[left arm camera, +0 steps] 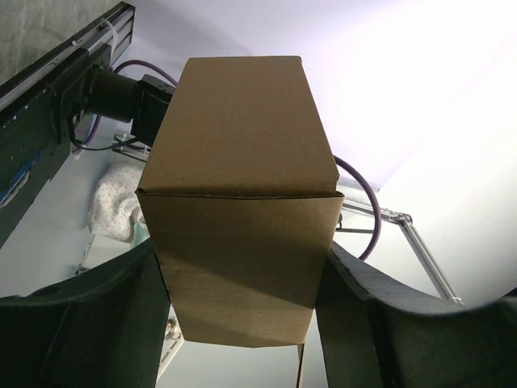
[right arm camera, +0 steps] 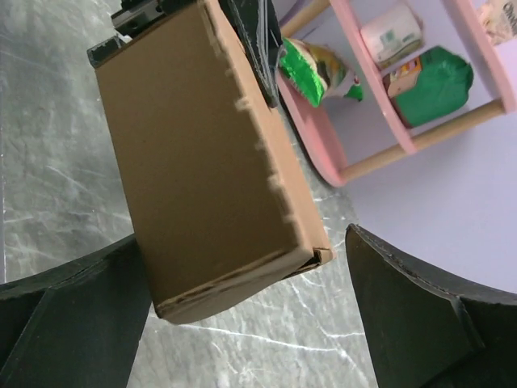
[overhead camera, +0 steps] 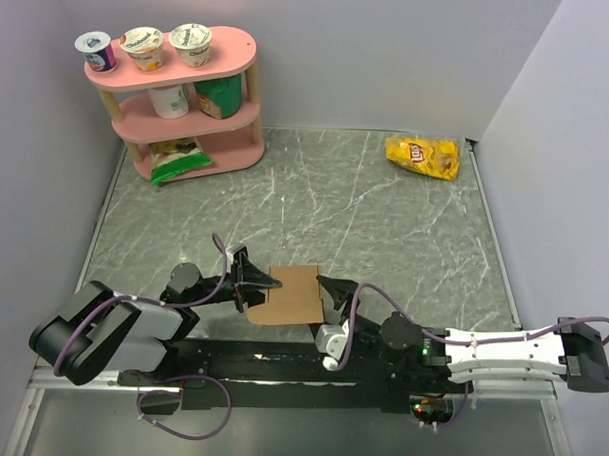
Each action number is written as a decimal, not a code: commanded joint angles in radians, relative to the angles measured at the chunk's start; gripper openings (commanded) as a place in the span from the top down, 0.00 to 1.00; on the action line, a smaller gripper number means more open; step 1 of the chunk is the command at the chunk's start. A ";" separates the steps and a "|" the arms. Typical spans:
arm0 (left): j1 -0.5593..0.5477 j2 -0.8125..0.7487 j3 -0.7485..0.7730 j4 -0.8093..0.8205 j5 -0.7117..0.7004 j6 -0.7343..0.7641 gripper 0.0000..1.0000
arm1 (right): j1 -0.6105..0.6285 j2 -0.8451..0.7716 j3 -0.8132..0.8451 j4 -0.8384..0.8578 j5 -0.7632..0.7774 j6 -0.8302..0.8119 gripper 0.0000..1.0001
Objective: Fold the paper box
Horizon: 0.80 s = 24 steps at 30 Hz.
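Observation:
The paper box (overhead camera: 292,295) is a small brown cardboard box, folded up and held well above the table's near edge between the two arms. My left gripper (overhead camera: 256,282) is shut on it from the left. In the left wrist view both dark fingers (left arm camera: 121,315) press the sides of the box (left arm camera: 242,202). My right gripper (overhead camera: 329,294) stands open at the box's right side. In the right wrist view the box (right arm camera: 194,178) lies beside the left finger (right arm camera: 73,315), with a narrow gap to the right finger (right arm camera: 412,307). One corner seam of the box gapes slightly.
A pink three-tier shelf (overhead camera: 179,94) with yogurt cups, a green bag and a snack pack stands at the back left. A yellow chip bag (overhead camera: 423,156) lies at the back right. White walls close the table on three sides.

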 commanded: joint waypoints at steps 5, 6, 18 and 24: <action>-0.006 0.004 0.011 0.447 0.026 -0.528 0.38 | 0.097 -0.024 0.029 0.027 0.063 -0.039 0.35; -0.006 0.007 0.017 0.445 0.030 -0.526 0.37 | 0.105 -0.012 0.030 0.021 0.060 -0.036 0.38; 0.083 -0.049 0.097 0.334 0.106 -0.431 0.04 | 0.111 -0.067 0.030 -0.039 0.083 0.042 0.53; 0.323 -0.174 0.171 0.003 0.258 -0.165 0.04 | 0.081 -0.136 0.050 -0.174 0.095 0.169 0.54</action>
